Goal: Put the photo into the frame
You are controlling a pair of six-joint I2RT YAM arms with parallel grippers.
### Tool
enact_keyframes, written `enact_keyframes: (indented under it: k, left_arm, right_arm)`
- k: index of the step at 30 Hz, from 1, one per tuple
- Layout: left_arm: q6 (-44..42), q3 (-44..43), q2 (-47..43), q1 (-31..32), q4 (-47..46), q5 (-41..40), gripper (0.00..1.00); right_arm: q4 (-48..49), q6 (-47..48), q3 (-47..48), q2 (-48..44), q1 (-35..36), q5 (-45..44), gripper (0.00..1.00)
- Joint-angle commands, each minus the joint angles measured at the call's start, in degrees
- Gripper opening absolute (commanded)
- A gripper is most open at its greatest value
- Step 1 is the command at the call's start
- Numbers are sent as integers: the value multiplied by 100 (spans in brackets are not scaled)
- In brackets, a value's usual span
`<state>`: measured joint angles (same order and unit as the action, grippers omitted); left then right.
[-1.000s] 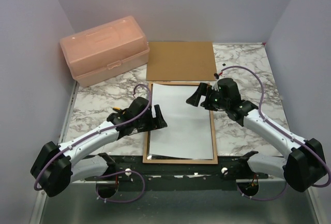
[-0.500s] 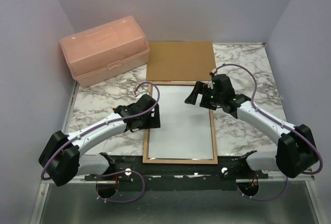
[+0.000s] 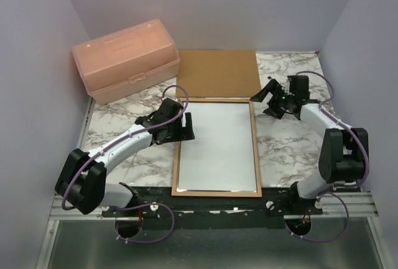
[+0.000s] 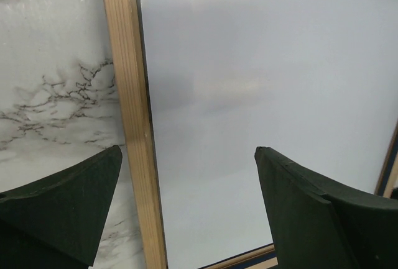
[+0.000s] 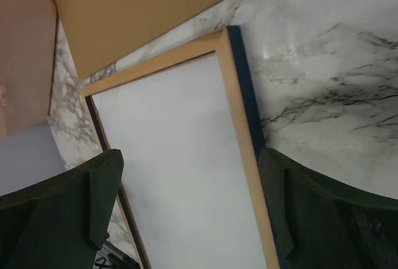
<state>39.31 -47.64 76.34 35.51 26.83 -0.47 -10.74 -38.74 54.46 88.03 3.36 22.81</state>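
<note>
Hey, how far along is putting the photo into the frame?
Done: the photo, white back up, lies flat inside the frame. In hand: nothing; left gripper and right gripper hang open. Left: perhaps the brown backing board, lying beyond the frame.

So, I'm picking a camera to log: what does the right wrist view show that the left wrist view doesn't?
Only the right wrist: the brown backing board, the peach box, the open right gripper. Only the left wrist: the open left gripper. Both: the frame's light-wood rail, the photo lying in it blank side up, the marble table.
</note>
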Motion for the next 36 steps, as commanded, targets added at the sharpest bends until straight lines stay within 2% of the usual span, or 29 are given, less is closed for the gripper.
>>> enact_keyframes:
  k: [1,4,13,17,21,27,36]
  left_arm:
    - [-136,-19,20,-725,-810,1254,92]
    - [-85,79,-43,-1149,-1186,1763,91]
    - [-2,-71,-763,-1665,-1569,1989,91]
    - [63,-66,-975,-1764,-1837,1983,91]
    - [-52,-189,-803,-1982,-1863,1935,91]
    - [-427,-971,236,-2162,-1601,1364,90]
    - [-859,-3546,2809,-2160,-366,1138,86]
  right_arm:
    - [764,-585,-149,491,-695,837,99]
    - [1325,-963,-221,869,-848,923,99]
    - [2640,-2277,-214,1713,-848,448,100]
    - [2635,-2527,67,2100,-848,203,100]
    - [2225,-2232,557,2471,-849,-106,100]
    - [1696,-1674,1140,2806,-849,-510,100]
    - [1164,-1167,1773,3211,-851,-642,100]
